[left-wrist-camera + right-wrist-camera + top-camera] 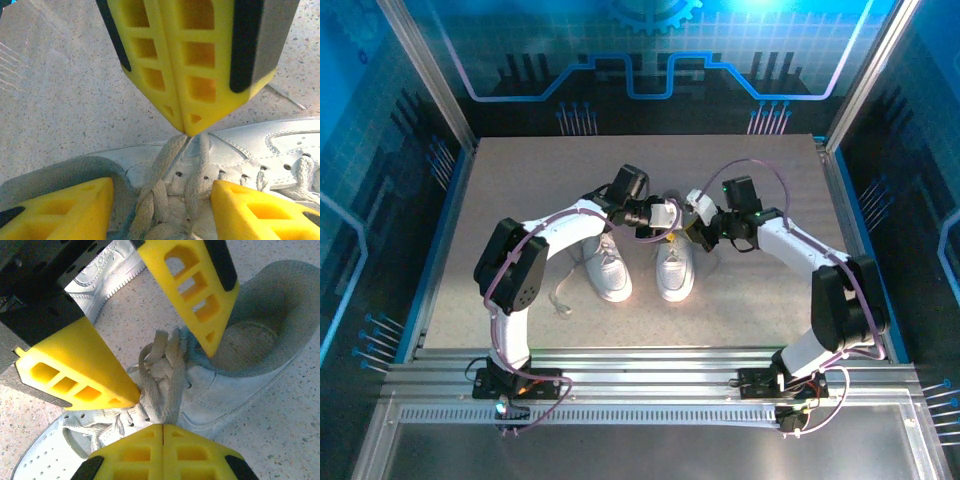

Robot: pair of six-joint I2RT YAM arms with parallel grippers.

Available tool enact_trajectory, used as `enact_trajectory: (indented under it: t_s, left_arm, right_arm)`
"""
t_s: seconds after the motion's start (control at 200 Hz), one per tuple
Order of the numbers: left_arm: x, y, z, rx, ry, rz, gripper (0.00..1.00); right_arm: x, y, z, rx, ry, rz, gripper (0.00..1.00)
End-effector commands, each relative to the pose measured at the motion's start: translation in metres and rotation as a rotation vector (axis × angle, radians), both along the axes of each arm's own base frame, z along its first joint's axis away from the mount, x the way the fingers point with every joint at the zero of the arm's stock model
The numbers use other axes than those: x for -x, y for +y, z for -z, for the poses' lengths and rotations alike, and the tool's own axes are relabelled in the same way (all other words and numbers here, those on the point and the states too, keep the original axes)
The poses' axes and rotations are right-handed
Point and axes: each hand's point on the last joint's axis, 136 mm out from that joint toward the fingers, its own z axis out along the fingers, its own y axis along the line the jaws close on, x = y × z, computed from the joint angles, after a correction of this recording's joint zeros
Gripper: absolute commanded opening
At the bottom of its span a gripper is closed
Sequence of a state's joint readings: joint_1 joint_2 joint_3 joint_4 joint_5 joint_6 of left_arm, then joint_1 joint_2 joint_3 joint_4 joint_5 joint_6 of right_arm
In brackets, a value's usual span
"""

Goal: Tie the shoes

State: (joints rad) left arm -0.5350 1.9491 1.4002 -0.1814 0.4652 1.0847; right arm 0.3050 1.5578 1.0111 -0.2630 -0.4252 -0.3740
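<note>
Two white shoes lie side by side mid-table, the left shoe [612, 272] and the right shoe [675, 272]. Both grippers meet over the right shoe's far, collar end. My right gripper [163, 426] is shut on a loop of that shoe's white lace [167, 375], which runs up taut from the eyelets. In the left wrist view the right gripper [186, 132] pinches the lace [165, 165] at its tip. My left gripper [162, 210] is open, its yellow fingers [65, 210] straddling the knotted laces above the tongue without touching them. The right shoe [245, 385] shows its grey opening.
The left shoe [100, 275] lies close beside the left gripper's body, and a loose lace [560, 295] trails from it toward the left arm. Blue enclosure walls [440, 150] ring the speckled table [770, 190]. A metal rail [640, 365] runs along the near edge.
</note>
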Motion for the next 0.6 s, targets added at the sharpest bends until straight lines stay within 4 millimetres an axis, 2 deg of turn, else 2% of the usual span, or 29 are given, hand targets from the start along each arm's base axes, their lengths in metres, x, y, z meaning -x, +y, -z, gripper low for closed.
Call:
enact_trajectory:
  t_s: [0.0,0.2,0.365,0.48,0.595]
  left_arm:
    - [0.011,0.005,0.004,-0.061,-0.016,0.042,0.54]
    - [0.009,0.004,0.008,-0.09,-0.014,0.045,0.46]
    - [0.011,0.004,0.009,-0.094,0.001,0.049,0.33]
    - [0.012,0.004,0.01,-0.097,0.007,0.054,0.29]
    - [0.013,0.004,0.009,-0.096,0.013,0.054,0.21]
  right_arm:
    - [0.005,0.004,-0.007,0.017,-0.061,-0.036,0.0]
    - [0.012,0.01,-0.01,0.015,-0.104,-0.083,0.0]
    - [0.019,0.014,-0.011,0.017,-0.138,-0.121,0.0]
    - [0.021,0.016,-0.011,0.025,-0.143,-0.131,0.0]
    - [0.02,0.016,-0.012,0.028,-0.148,-0.134,0.0]
